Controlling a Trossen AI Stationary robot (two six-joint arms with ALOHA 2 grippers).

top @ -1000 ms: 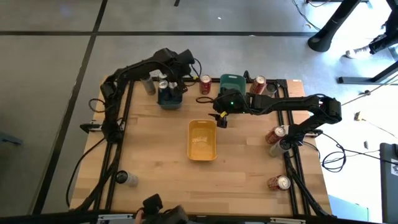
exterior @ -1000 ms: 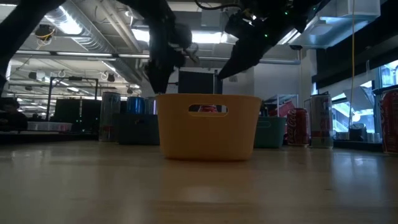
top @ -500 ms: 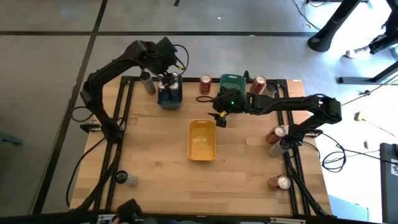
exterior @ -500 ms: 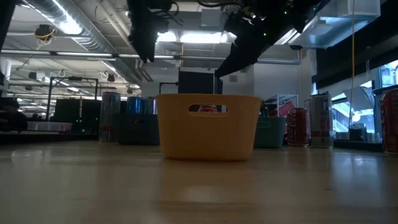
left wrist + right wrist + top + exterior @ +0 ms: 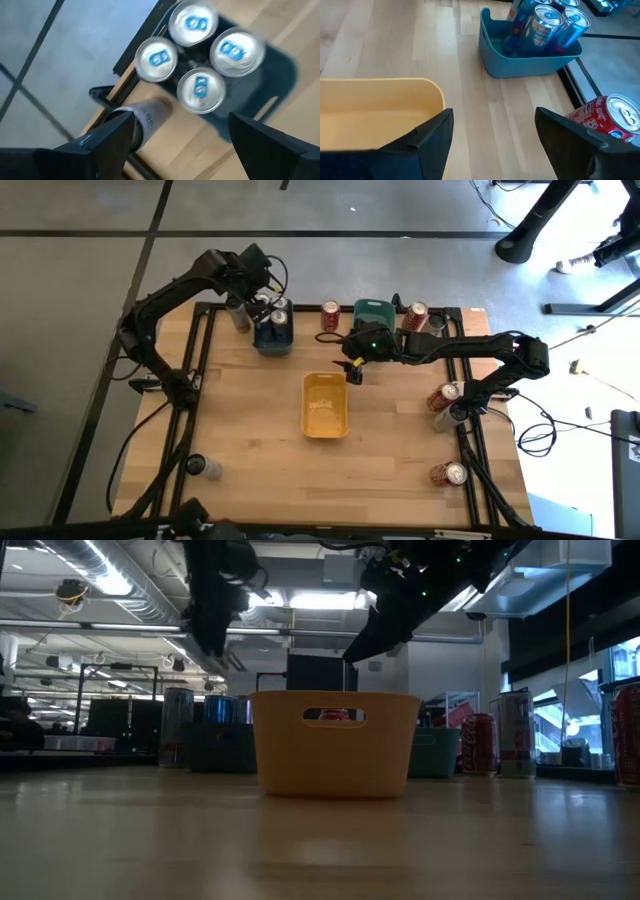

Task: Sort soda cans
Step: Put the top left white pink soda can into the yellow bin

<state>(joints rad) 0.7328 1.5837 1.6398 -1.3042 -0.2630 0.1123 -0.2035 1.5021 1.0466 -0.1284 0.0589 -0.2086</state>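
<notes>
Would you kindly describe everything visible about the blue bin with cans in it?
The blue bin is a small rectangular tub of matte plastic with rounded corners, standing upright near the table's far left edge. It holds blue cans with silver tops, upright and packed close. A silver-grey can stands just outside it. The left gripper hovers above, open, touching nothing.

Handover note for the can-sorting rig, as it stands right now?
Left pincer: open, empty, above the blue bin at the far left.
Right pincer: open, empty, over the yellow bin's far end.
Done: four blue cans in the blue bin.
Left: yellow bin empty; red cans on the far edge and right side; grey can beside the blue bin, one at near left.
</notes>
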